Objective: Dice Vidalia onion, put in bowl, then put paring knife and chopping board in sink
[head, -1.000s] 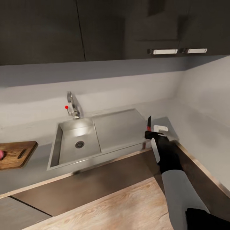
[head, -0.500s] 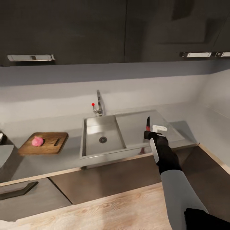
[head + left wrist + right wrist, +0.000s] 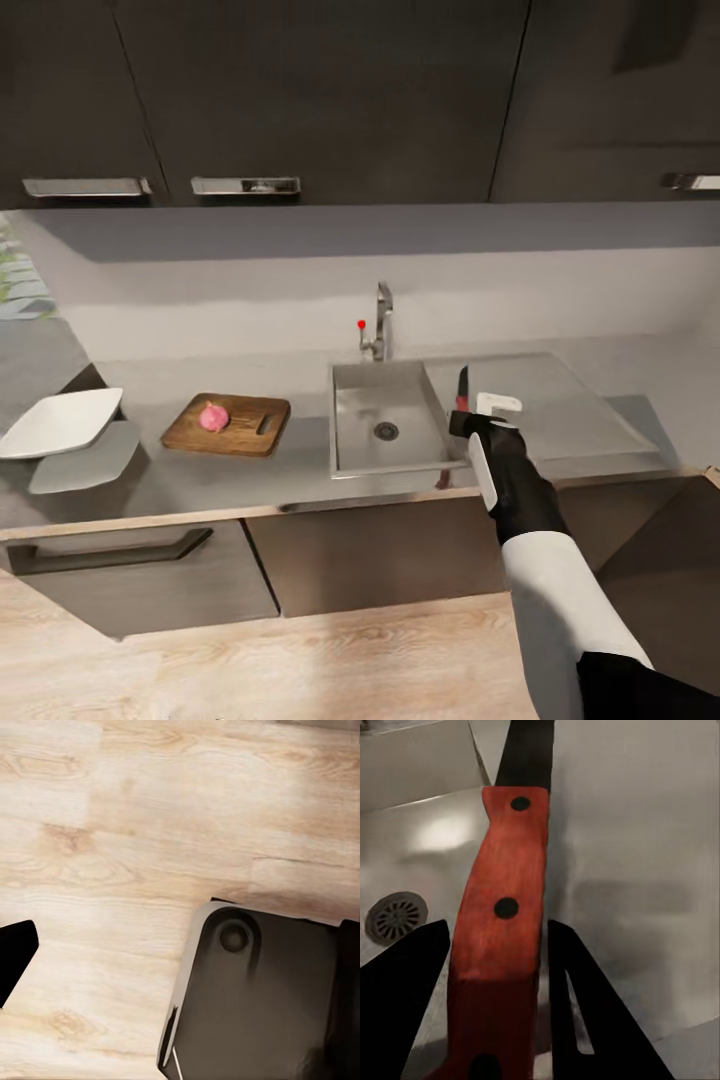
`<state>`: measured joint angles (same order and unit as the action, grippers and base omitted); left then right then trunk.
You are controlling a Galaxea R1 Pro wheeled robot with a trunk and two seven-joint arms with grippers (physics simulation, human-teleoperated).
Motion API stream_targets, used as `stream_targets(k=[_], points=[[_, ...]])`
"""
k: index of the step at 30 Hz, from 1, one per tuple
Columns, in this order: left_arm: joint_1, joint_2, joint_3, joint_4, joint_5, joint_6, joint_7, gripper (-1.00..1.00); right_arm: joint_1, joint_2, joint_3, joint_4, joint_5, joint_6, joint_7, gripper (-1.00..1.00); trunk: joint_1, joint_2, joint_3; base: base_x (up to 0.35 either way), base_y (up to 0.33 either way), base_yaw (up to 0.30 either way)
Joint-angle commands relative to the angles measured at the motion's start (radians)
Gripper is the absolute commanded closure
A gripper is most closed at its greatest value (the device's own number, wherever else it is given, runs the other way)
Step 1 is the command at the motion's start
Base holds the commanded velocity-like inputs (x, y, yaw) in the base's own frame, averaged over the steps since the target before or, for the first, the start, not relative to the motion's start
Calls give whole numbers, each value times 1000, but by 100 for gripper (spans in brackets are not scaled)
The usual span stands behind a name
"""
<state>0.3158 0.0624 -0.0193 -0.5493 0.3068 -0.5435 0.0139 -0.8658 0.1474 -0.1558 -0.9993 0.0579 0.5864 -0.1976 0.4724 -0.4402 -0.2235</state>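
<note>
Right claw [image 3: 462,418] grips paring knife [image 3: 499,907] over sink [image 3: 345,420].

You are swinging the view leftward along the table: the sink [image 3: 385,430] is sliding from left of centre toward the middle, the chopping board [image 3: 228,424] with the Vidalia onion [image 3: 213,417] is coming fully into sight, and the bowl [image 3: 62,422] is now appearing at the far left.

The right arm [image 3: 545,590] has a white sleeve, a black wrist and a white-trimmed black gripper [image 3: 478,415].
</note>
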Motion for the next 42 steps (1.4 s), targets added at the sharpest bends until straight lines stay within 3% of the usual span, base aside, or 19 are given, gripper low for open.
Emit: stream_targets(k=[1, 18, 23, 25, 28, 30, 34, 38, 41, 42], points=[[0, 0, -2, -1, 3, -1, 1, -100, -1, 1, -2, -1, 5, 6, 1, 100, 1, -2, -1, -3, 269, 232], [0, 0, -2, -1, 3, -1, 1, -100, 4, 2, -1, -6, 7, 1, 8, 100, 1, -2, 17, 0, 273, 201], [0, 0, -2, -1, 3, -2, 1, -100, 6, 13, 4, -9, 7, -65, 8, 100, 1, -2, 17, 0, 46, 13], [0, 0, -2, -1, 3, -2, 1, -100, 8, 21, 26, -11, 7, -95, 8, 100, 1, -2, 17, 0, 10, 3], [0, 0, -2, 0, 3, -2, 1, -100, 24, 27, 89, -40, 8, -118, 7, 100, 1, -2, 17, 0, 3, 1], [0, 0, -2, 0, 3, -1, 1, -100, 67, 27, 124, -119, 8, -123, 6, 100, 1, -2, 17, 0, 1, 0], [0, 0, -2, 0, 3, -1, 1, -100, 178, 27, 151, -331, 7, -120, 18, 100, 1, -2, 17, 0, 0, 0], [0, 2, -1, -1, 3, -1, 1, -100, 279, 22, 164, -515, 12, -117, 80, 100, 1, -2, 17, 0, 0, 0], [0, 3, -1, -1, 3, -1, 1, -100, 317, 11, 218, -589, 50, -108, 106, 100, 1, -2, 17, 0, 0, 0], [0, 3, -1, -1, 3, -1, 1, -100, 326, -2, 291, -606, 123, -103, 110, 100, 1, -2, 17, 0, 0, 0]])
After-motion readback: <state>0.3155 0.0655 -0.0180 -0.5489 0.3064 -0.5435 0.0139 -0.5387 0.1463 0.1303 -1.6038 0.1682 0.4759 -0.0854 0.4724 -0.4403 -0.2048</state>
